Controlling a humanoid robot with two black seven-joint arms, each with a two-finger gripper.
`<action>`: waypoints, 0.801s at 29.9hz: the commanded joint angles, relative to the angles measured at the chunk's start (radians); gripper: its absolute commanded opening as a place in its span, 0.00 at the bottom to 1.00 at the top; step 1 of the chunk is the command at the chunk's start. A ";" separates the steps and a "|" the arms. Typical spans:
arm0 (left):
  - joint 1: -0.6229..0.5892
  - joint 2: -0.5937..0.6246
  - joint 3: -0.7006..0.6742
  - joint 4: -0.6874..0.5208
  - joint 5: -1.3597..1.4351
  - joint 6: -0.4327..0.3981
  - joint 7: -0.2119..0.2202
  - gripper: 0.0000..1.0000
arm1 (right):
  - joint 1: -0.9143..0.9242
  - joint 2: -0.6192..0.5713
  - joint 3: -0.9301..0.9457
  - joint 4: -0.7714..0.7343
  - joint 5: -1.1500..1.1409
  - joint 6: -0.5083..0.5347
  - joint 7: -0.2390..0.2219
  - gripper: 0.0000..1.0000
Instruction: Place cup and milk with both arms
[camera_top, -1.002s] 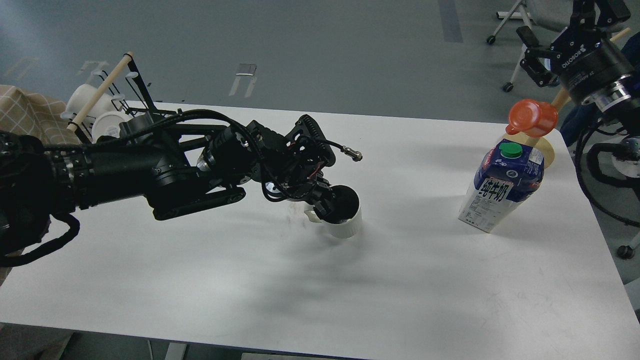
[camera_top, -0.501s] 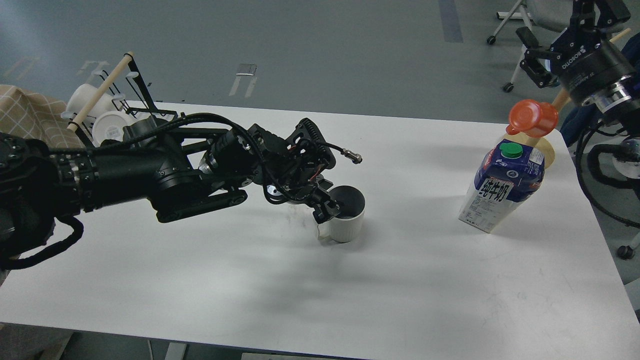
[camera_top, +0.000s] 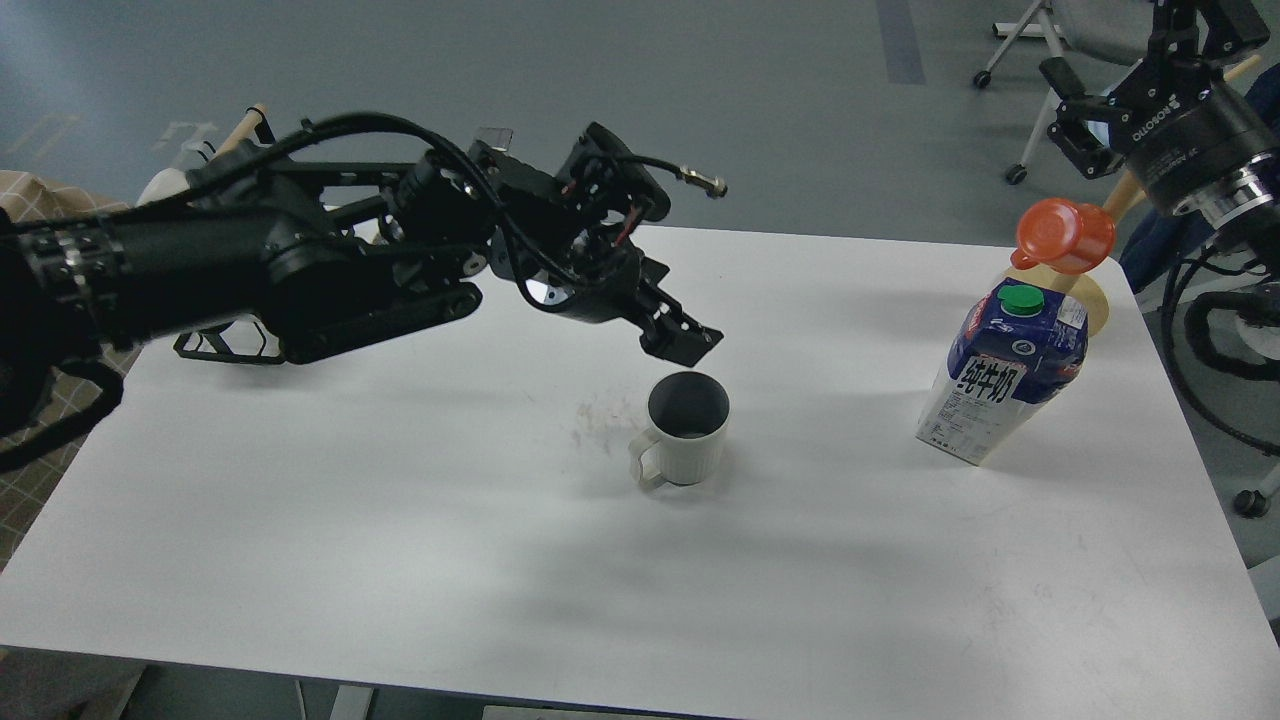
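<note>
The cup (camera_top: 686, 440), a cream-white ribbed mug with a dark inside, stands upright near the middle of the white table (camera_top: 400, 520), its handle toward the front left. My left gripper (camera_top: 684, 341) hangs just above its rim, clear of it, empty and slightly open. The milk (camera_top: 1005, 375), a blue and white carton with a green cap, stands at the right of the table. My right gripper (camera_top: 1135, 65) is raised beyond the table's far right corner, above and behind the milk, open and empty.
An orange mug (camera_top: 1066, 236) hangs on a wooden stand just behind the milk. A black rack with white mugs (camera_top: 165, 185) stands at the far left, mostly hidden by my left arm. A chair (camera_top: 1040, 30) stands on the floor beyond.
My left gripper let go of the cup's rim and rose up and away from it. The cup stays standing on the table. The milk and my right arm have hardly moved.
</note>
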 joint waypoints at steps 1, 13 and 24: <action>-0.027 0.072 -0.108 0.010 -0.152 0.000 0.005 0.98 | 0.005 -0.075 0.000 0.081 -0.010 0.000 -0.001 1.00; 0.057 0.108 -0.478 0.292 -0.504 0.000 0.019 0.98 | 0.020 -0.481 0.003 0.407 -0.315 0.000 0.003 1.00; 0.146 0.191 -0.484 0.321 -0.672 0.000 0.020 0.98 | -0.040 -0.679 -0.003 0.567 -0.808 -0.111 0.003 1.00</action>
